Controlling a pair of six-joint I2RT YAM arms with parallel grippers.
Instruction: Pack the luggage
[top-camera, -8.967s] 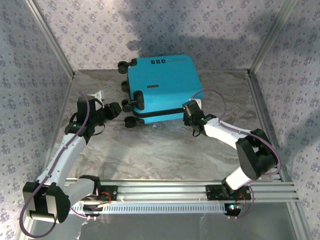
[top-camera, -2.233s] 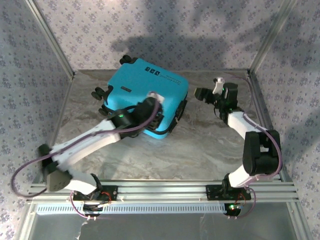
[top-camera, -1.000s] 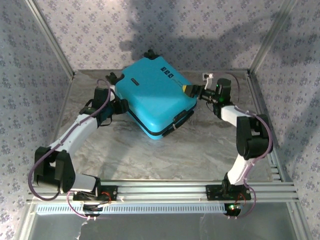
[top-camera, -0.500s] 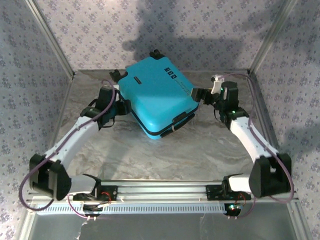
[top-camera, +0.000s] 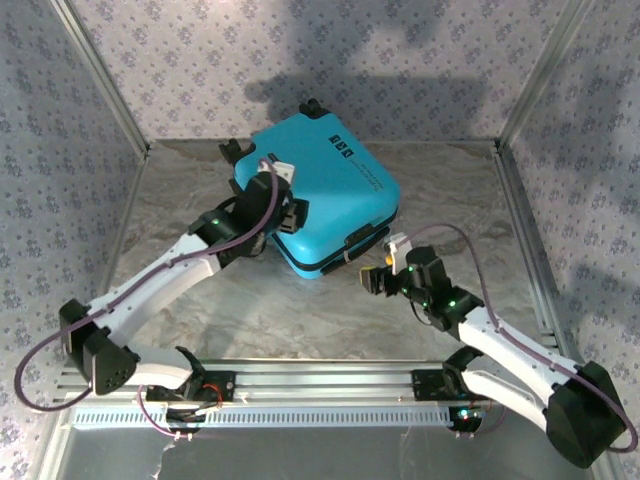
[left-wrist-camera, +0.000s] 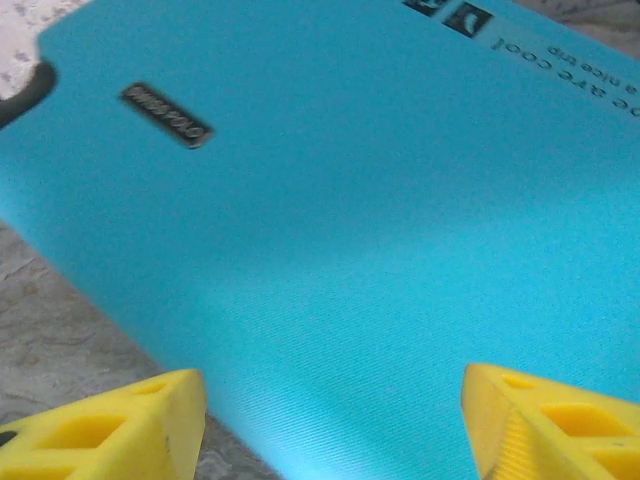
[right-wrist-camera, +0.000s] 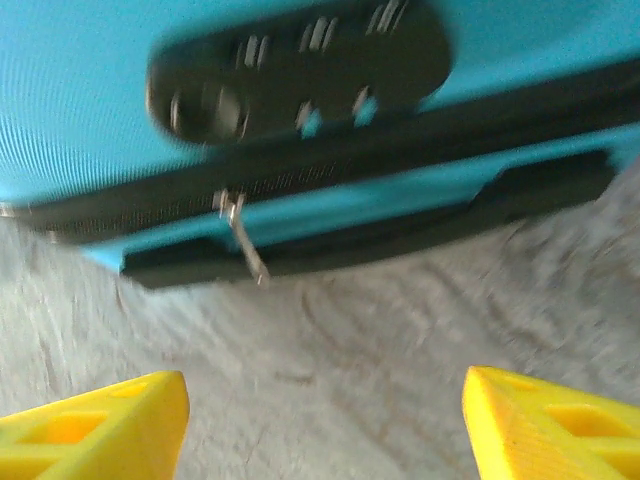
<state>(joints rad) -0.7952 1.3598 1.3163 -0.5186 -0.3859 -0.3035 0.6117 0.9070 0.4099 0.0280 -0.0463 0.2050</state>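
The luggage (top-camera: 335, 180), a turquoise hard-shell suitcase, lies shut and flat on the table, turned diagonally. My left gripper (top-camera: 296, 216) hovers open over its near-left top; in the left wrist view the turquoise shell (left-wrist-camera: 330, 200) spreads beyond the gripper (left-wrist-camera: 335, 440) and its yellow fingertips (left-wrist-camera: 110, 430). My right gripper (top-camera: 368, 278) stands open just off the case's near edge, above the table. In the right wrist view the gripper (right-wrist-camera: 325, 430) faces the black combination lock (right-wrist-camera: 300, 65) and a hanging zipper pull (right-wrist-camera: 245, 240), with nothing between the fingers.
The marbled tabletop (top-camera: 300, 310) is walled by patterned panels and metal posts (top-camera: 530, 70). Black wheels (top-camera: 230, 148) stick out at the case's far-left end. The aluminium base rail (top-camera: 330, 375) runs along the near edge.
The left gripper has swung from the case's left side onto its top. The right arm has pulled back from the case's right side to its near edge. The case has barely shifted.
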